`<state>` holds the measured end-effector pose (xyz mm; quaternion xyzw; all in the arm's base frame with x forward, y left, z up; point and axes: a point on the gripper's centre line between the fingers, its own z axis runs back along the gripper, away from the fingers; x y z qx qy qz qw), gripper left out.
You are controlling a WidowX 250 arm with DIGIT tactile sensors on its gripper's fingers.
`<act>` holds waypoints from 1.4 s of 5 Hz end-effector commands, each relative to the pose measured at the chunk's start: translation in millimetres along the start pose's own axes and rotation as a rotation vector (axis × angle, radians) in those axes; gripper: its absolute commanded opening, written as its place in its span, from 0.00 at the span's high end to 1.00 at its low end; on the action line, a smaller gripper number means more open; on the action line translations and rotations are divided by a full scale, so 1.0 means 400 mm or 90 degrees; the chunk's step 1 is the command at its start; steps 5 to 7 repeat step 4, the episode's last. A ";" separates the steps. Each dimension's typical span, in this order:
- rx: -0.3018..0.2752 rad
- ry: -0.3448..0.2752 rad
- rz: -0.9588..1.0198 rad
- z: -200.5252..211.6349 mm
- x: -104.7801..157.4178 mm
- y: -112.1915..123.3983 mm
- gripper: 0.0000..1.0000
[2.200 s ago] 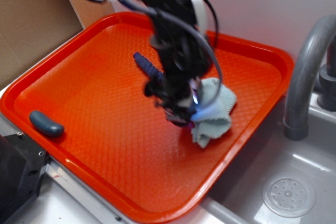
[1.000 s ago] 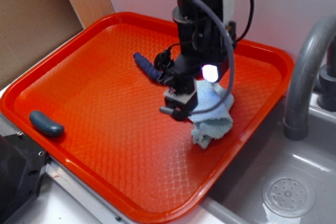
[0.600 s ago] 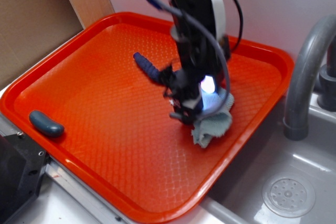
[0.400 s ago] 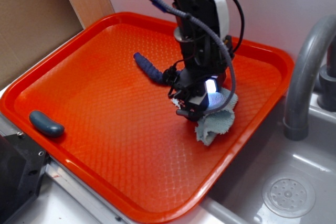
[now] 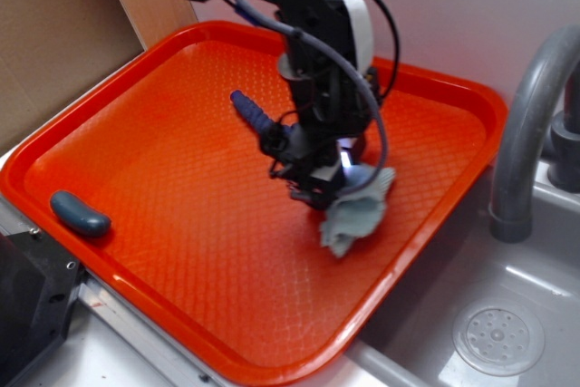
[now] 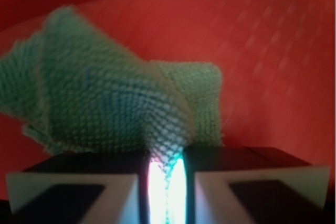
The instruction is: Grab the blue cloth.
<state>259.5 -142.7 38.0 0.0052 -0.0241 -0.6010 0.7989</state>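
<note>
The black pincer [image 5: 319, 195] is clamped tight on a bunched fold of the small pale light-blue terry cloth [image 5: 353, 213], which trails away from its tips toward the right edge of the orange plastic tray [image 5: 109, 124], seemingly partly lifted, so straight up looks the way to go.

The tray [image 5: 136, 133] sits left of the sink [image 5: 507, 314], with the faucet [image 5: 530, 115] at its right edge. On it, the rope [image 5: 249, 113] lies behind the cloth [image 5: 355, 213], which hangs in the end effector [image 5: 319, 195]; the lump [image 5: 80, 213] rests front-left.
</note>
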 end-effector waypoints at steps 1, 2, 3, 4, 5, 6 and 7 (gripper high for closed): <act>0.038 -0.043 0.141 0.198 -0.025 0.005 1.00; 0.048 -0.072 0.298 0.323 -0.055 0.005 1.00; 0.017 -0.124 0.297 0.446 -0.066 0.004 1.00; 0.022 -0.093 0.278 0.484 -0.067 -0.010 1.00; 0.022 -0.093 0.278 0.484 -0.067 -0.010 1.00; 0.022 -0.093 0.278 0.484 -0.067 -0.010 1.00; 0.022 -0.093 0.278 0.484 -0.067 -0.010 1.00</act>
